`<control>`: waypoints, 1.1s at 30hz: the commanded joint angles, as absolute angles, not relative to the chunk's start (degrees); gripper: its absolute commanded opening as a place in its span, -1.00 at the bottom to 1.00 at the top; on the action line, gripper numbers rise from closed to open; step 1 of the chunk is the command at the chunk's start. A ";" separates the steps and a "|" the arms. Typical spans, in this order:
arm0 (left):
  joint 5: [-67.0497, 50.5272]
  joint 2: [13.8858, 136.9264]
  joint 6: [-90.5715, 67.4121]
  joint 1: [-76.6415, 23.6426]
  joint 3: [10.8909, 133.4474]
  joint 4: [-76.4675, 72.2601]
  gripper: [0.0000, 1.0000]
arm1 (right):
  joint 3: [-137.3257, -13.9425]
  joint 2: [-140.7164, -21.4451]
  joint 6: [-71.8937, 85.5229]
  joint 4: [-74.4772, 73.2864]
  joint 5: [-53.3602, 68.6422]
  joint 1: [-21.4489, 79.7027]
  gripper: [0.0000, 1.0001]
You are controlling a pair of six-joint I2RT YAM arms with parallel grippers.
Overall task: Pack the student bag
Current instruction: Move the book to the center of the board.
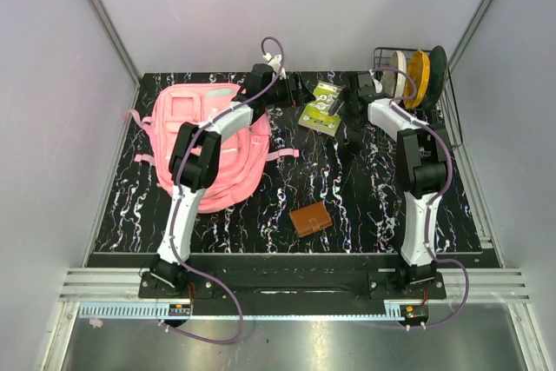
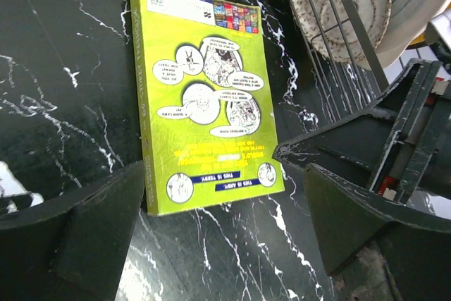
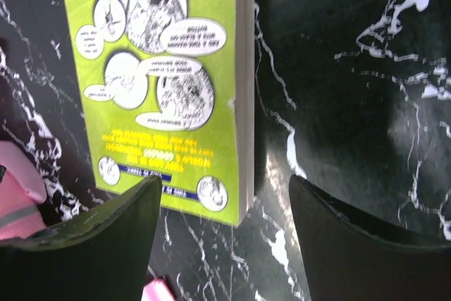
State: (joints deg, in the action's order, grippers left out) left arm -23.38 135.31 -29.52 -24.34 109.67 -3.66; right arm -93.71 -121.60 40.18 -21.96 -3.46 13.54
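hovering at green book (image 1: 321, 107), left gripper (image 2: 222, 174) and right gripper (image 3: 222, 181) both released: pick-up step, likely; next, grasp, load student bag (image 1: 174, 117).

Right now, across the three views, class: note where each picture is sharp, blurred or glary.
Top external: evenly lit, the student bag sharp. Left wrist: the green book is crisp, the near fingers soft. Right wrist: fingers blurred, a pale sheen on the table.

Black marbled table (image 1: 365, 206); lying on it: pink student bag (image 1: 239, 162), left; green book (image 1: 320, 110), centre rear; brown wallet (image 1: 310, 219), front; wire dish rack (image 1: 382, 56), right rear.
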 commanded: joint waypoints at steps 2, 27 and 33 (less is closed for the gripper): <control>-29.96 141.05 -36.02 -23.91 117.50 -9.76 0.96 | -97.99 -125.68 38.85 -19.78 -0.18 12.22 0.54; -33.66 141.60 -40.17 -25.31 104.42 -10.99 0.30 | -84.04 -123.15 40.52 -8.88 15.12 12.56 -0.68; -30.77 134.75 -40.07 -26.54 95.03 -9.40 -0.10 | -76.04 -116.56 41.04 -6.15 15.64 13.88 -0.98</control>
